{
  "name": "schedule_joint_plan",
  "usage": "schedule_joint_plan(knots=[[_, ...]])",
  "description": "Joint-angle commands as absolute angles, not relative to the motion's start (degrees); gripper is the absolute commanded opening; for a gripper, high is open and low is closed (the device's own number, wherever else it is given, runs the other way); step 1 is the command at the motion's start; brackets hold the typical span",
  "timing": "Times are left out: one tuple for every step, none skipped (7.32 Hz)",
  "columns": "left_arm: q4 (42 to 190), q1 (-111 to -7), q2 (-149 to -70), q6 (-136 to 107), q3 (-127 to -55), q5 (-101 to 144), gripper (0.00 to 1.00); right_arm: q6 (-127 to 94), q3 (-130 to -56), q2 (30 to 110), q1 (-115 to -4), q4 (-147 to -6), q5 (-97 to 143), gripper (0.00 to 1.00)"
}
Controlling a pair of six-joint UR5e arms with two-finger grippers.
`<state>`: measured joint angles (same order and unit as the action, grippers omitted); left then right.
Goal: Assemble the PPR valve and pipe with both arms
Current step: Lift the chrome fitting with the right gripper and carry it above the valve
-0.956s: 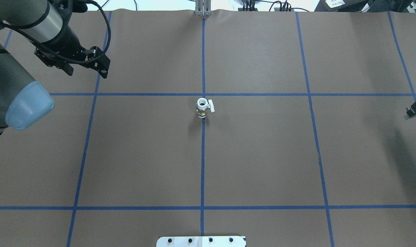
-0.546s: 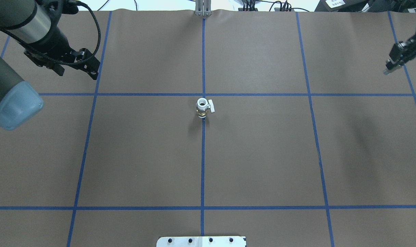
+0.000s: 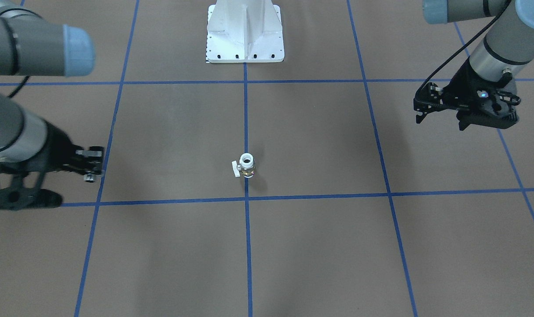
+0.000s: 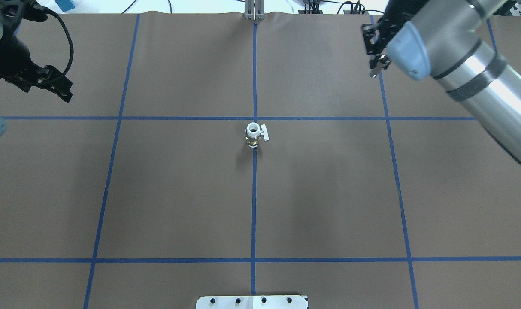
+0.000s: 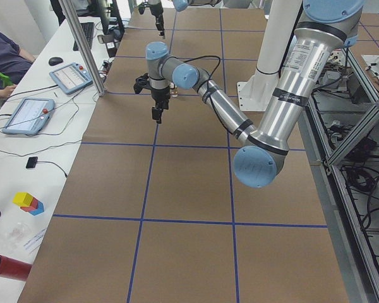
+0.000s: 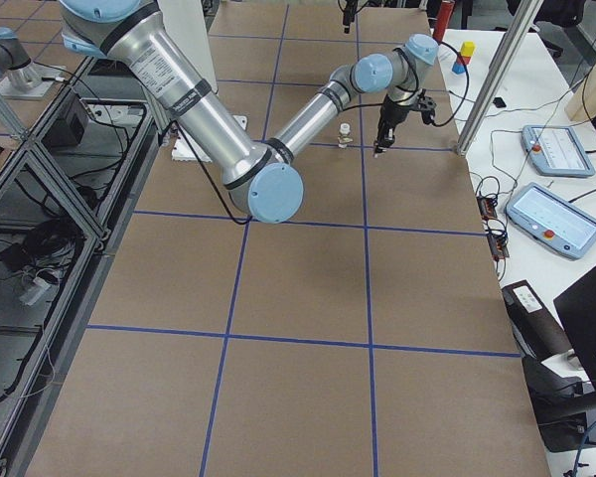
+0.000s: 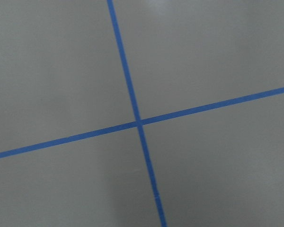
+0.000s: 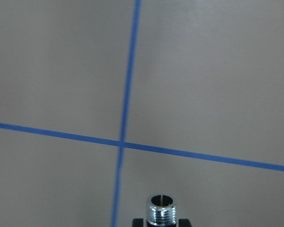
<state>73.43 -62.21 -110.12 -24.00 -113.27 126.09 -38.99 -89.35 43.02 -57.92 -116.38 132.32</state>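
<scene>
The PPR valve [image 4: 254,135] stands upright near the table's middle on a blue tape line. Its white collar faces up and its white handle tab sticks out sideways. It also shows in the front-facing view [image 3: 246,165]. My right gripper [image 4: 374,71] hovers over the far right part of the table, shut on the pipe [image 8: 162,210], a short silvery threaded stub. In the front-facing view the right gripper [image 3: 90,176] is at the left. My left gripper [image 4: 48,92] is open and empty over the far left, well away from the valve. It also shows in the front-facing view [image 3: 440,123].
The brown table cover carries a grid of blue tape lines. The white pedestal base [image 3: 245,35] stands at the robot's edge. A metal post [image 4: 254,10] stands at the far edge. Tablets [image 5: 28,113] and cables lie on the operators' side table.
The right arm has swung in from the right edge toward the far middle, carrying the pipe. The left arm has drawn back to the left. The valve has not moved.
</scene>
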Motion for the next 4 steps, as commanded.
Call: schedule_joint_plan(knots=[[73.7, -62.6, -108.2, -22.9, -113.5, 126.1, 1.00, -53.7, -80.5, 31.3, -49.1, -115.1, 130.7, 0.00], [74.2, -62.5, -107.8, -22.4, -112.6, 126.0, 1.00, -58.4, -77.5, 29.7, -46.9, -110.7, 130.3, 0.00], [74.8, -62.5, -107.7, -22.6, -112.7, 126.0, 1.00, -63.1, -73.6, 28.0, -44.4, -106.2, 129.1, 0.00], [74.8, -62.5, -107.6, -22.6, -112.7, 126.0, 1.00, -67.6, -70.0, 25.9, -42.6, -105.3, 128.0, 0.00]])
